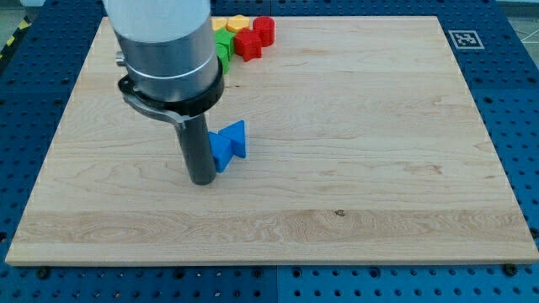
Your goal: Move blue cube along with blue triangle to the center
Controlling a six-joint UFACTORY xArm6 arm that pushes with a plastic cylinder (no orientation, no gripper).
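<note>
**Tool tip down against the blue pair, left of centre**

Tool: a plain dark rod under a wide grey housing, no jaws on it, so nothing to spread, press together or pinch. It stands upright. Its tip (202,181) rests on the bench (379,126), a pale wooden board, in the view's left half and a little below mid-height.

Blue pair: two blue blocks sit touching each other just to the view's right of the rod.
- The near blue block (221,153) is against the side of the rod, slightly above the tip in the view.
- The far blue block (237,139) is joined to it on the upper right and shows a pointed corner at the top.
- From this angle I cannot tell for certain which is the cube and which the triangle; the two read almost as one shape.
- Both lie left of the board's centre, with open wood between them and the middle.

Other blocks: a tight cluster at the view's top edge, partly hidden behind the grey housing, well apart from the blue pair.
- Two yellow blocks (232,23) sit at the very top.
- A red cylinder (264,29) is on the cluster's right.
- A red block (248,44) sits just below and left of it, shape unclear.
- Two green blocks (224,49) are stacked in the view, beside the housing.

Surroundings: a black-and-white square marker (463,38) just right of the board's top right corner; blue perforated surface all round the board.
</note>
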